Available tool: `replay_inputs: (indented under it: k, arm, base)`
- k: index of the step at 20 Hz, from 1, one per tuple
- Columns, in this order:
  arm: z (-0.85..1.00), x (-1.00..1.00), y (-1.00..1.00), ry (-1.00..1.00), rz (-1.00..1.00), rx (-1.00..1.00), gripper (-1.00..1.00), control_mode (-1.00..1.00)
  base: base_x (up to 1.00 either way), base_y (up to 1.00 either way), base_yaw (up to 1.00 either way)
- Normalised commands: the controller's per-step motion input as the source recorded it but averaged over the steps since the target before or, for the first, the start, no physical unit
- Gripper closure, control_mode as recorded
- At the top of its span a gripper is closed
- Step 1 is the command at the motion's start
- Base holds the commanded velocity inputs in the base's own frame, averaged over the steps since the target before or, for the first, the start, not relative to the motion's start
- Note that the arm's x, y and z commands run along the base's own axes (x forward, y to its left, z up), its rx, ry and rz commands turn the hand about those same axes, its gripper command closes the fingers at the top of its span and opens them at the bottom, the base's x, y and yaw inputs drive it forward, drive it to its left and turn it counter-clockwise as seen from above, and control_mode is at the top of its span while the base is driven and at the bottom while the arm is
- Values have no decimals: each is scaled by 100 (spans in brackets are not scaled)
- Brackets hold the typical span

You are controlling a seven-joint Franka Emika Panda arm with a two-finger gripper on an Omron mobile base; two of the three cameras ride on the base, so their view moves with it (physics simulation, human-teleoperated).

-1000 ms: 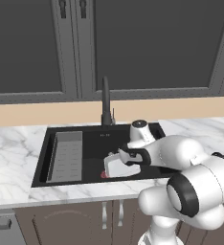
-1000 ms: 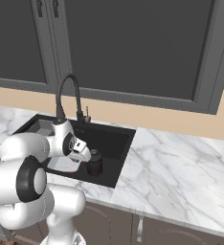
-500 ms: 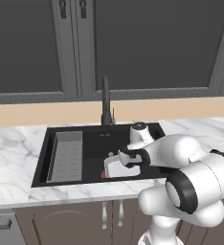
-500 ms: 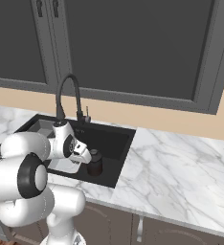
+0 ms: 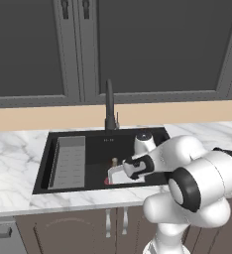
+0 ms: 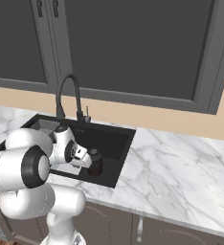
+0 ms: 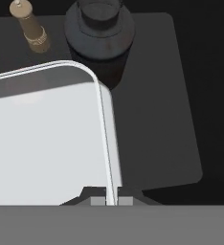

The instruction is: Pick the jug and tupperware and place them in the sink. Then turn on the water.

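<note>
step: placing tupperware point(image 7: 47, 129) in sink point(image 5: 152, 135) | fingers point(image 7: 98, 201) clamping its rim, carrying it over the basin | jug point(image 7: 100, 33) already sitting inside | next: lowering, releasing beside jug, then reaching for faucet point(image 5: 109, 106)

The sink point(image 5: 152, 133) is set into the marble counter point(image 5: 19, 144), with the gooseneck faucet point(image 5: 109, 106) placed behind its rear rim, about midway along it. Inside the basin, the ribbed rack point(image 5: 68, 161) is laid along the left side. The jug point(image 6: 95, 162) is stood on the basin floor toward the right front part. In the hand view, the tupperware point(image 7: 47, 139) is seen over the basin floor, with one rim held between the fingertips of the gripper point(image 7: 112, 201). The jug point(image 7: 100, 33) is found just beyond the tupperware's far corner, possibly touching it. The small peg point(image 7: 30, 28) is stood to the left of the jug, apart from it.
</note>
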Motion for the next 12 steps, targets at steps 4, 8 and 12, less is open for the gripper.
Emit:
replay_inputs:
  k: [4, 8, 12]
  arm:
    - [-18, 0, 0, 0, 0, 0, 100, -100]
    - [-20, 0, 0, 0, 0, 0, 100, -100]
    - [-19, 0, 0, 0, 0, 0, 100, -100]
  base:
    - [0, 0, 0]
    - [0, 0, 0]
    - [0, 0, 0]
